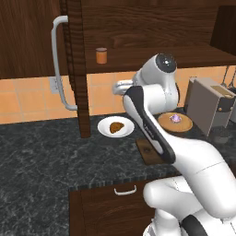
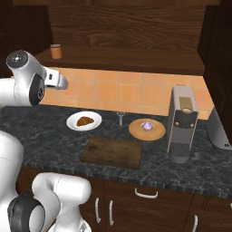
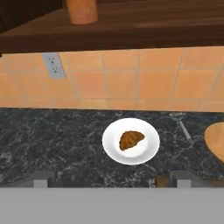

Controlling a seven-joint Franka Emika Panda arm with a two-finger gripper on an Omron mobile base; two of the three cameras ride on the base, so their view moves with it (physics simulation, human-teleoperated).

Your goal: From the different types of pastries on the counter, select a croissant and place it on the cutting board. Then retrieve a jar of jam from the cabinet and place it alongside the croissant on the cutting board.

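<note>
Hand view: gripper [image 3: 112,180] spread open above the croissant [image 3: 131,140] on its white plate [image 3: 148,151].

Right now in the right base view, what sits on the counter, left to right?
white plate with the croissant → cutting board → round wooden plate with the cupcake → coffee machine

A round white plate [image 2: 84,121] sits left of a round tan wooden plate [image 2: 147,130] — a small fork [image 2: 120,118] between them. Further right stand a coffee machine [image 2: 182,123] and a toaster [image 2: 220,131]; a wall outlet [image 3: 54,65] is on the orange tiles.
</note>
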